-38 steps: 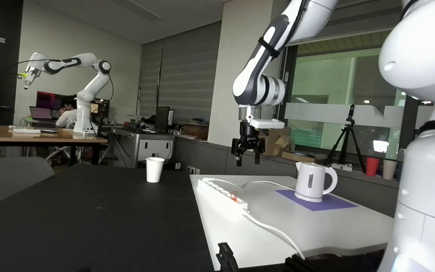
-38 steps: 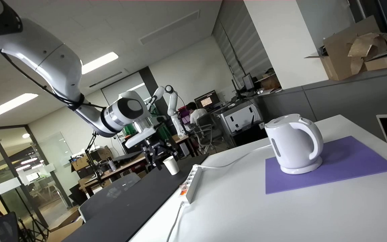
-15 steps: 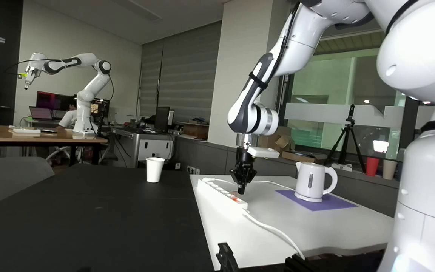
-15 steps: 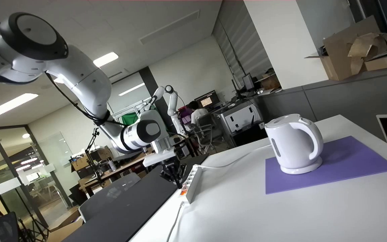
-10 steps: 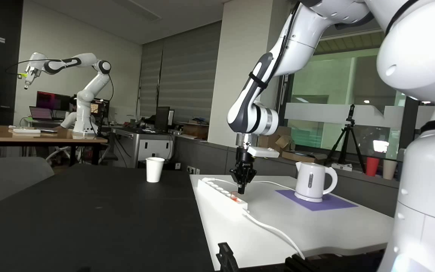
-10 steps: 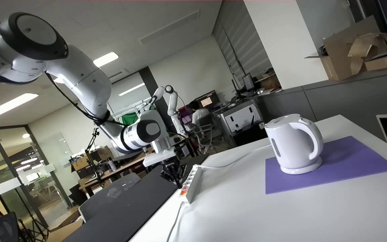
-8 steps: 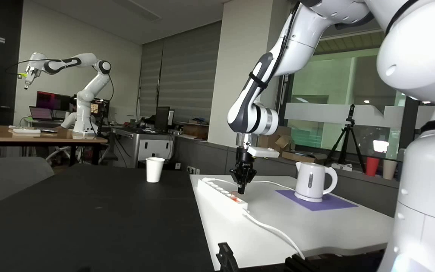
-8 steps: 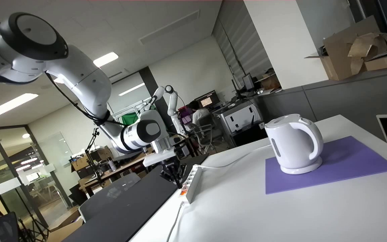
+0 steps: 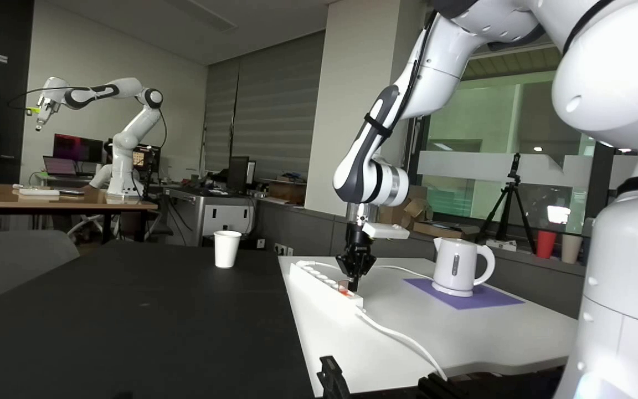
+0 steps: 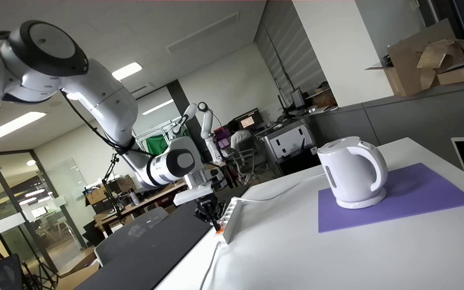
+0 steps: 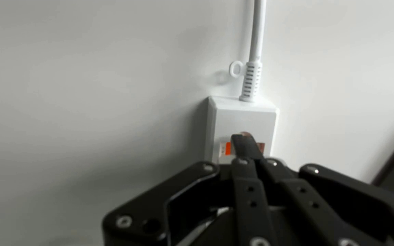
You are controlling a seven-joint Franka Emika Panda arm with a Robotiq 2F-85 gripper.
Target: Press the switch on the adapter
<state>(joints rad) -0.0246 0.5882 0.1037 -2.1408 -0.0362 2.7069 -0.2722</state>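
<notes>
The adapter, a long white power strip [image 9: 356, 300], lies along the white table's edge, its cord end toward the robot. Its red-orange switch [image 11: 228, 148] shows in the wrist view on both sides of my gripper's tips, which cover the middle. My gripper [image 11: 242, 137] is shut, fingertips together and nothing held. In both exterior views the gripper [image 9: 353, 289] points down at the switch end of the strip. The tips [image 10: 217, 229] overlap the switch's orange patch [image 10: 220, 231]; whether they touch or press it I cannot tell.
A white kettle [image 9: 456, 267] stands on a purple mat [image 10: 425, 197] on the white table. White cord [image 9: 407, 338] runs from the strip's near end. A paper cup [image 9: 226, 249] is on the adjoining black table [image 9: 147, 316].
The gripper came down from above the table and shut between the oldest frames and one second ago. Since half a second ago its tips have dropped slightly more, onto or over the switch.
</notes>
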